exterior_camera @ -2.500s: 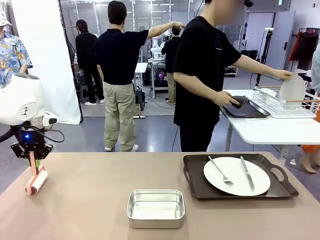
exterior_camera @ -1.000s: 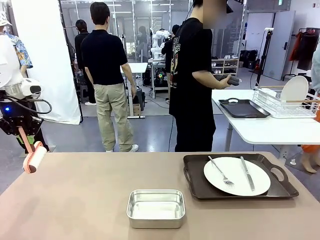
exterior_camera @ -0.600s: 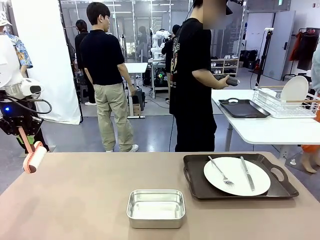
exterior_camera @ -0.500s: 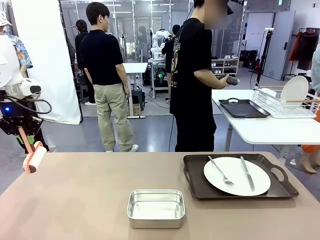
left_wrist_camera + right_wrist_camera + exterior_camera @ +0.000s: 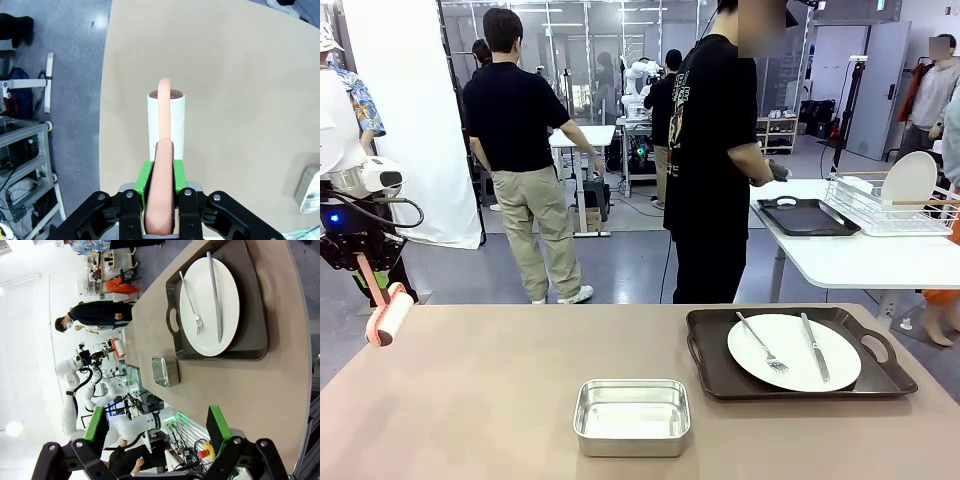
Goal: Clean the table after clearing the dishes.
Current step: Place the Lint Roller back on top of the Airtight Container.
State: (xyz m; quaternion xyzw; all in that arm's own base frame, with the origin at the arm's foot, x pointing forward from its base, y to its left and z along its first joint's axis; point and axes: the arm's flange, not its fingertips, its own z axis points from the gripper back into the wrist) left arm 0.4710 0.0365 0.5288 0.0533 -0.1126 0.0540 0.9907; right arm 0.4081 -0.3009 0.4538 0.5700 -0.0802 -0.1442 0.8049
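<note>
The left fingers (image 5: 145, 174) are closed tight on the pink handle of a lint roller (image 5: 176, 125), green pads pressed against either side of it. The roller's white drum hangs past the fingertips, lifted off the table (image 5: 500, 400) over its far left corner – from the front it shows tilted at the table's left edge (image 5: 390, 322).

The right fingers (image 5: 218, 423) stand wide apart with nothing between them, held above the table and well apart from everything on it.

On the right half of the table lies a dark tray (image 5: 715, 375) with a white plate (image 5: 790, 345) on it; a fork (image 5: 760, 345) and a knife (image 5: 814, 347) rest side by side on the plate. A steel pan (image 5: 632, 415) sits near the middle of the near edge, just left of the tray and not touching it.

Beyond the far edge a person (image 5: 715, 160) in a black shirt stands side-on, hands at a white table (image 5: 860, 262) – there a second dark tray (image 5: 810, 217) lies flat beside a wire rack (image 5: 880, 215) holding a second plate (image 5: 905, 180) upright
</note>
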